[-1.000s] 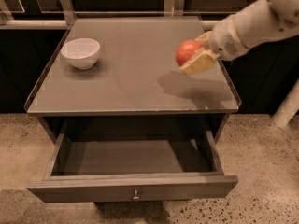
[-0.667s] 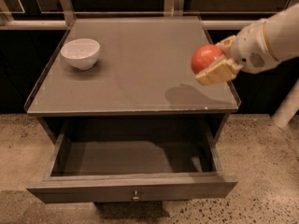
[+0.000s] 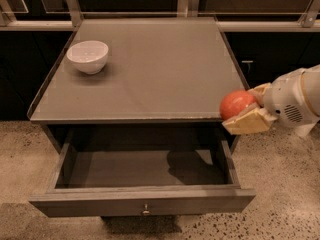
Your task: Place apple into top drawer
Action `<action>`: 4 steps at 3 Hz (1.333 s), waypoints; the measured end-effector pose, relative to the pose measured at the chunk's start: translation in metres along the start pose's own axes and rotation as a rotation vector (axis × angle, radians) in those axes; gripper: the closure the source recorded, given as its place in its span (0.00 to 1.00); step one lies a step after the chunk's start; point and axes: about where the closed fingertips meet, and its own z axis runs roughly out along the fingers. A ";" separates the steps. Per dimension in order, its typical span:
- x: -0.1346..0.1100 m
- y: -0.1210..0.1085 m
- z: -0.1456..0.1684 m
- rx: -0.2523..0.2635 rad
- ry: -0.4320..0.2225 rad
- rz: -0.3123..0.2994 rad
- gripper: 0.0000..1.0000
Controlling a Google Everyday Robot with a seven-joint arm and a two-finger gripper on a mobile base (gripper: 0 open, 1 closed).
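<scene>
Gripper (image 3: 241,109) out at three o'clock, cream-tan fingers (image 3: 247,123), white casing behind, clamped on the apple (image 3: 237,104), red-orange with a paler patch; top drawer (image 3: 145,200) at six o'clock, dark grey-brown, pale metal knob (image 3: 145,211); tabletop (image 3: 160,69) plain matte grey; bowl (image 3: 88,56) at ten o'clock, plain white; floor (image 3: 280,184) beige, dark-speckled.

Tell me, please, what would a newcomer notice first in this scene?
The red apple stands out, clamped in the robot's tool just off the table's front right corner. The drawer is pulled wide open below, and a white bowl sits at the table's back left.
</scene>
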 end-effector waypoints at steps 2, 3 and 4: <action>0.011 0.012 0.012 -0.011 -0.049 0.029 1.00; 0.031 0.032 0.042 -0.003 -0.113 0.084 1.00; 0.045 0.044 0.073 0.012 -0.152 0.131 1.00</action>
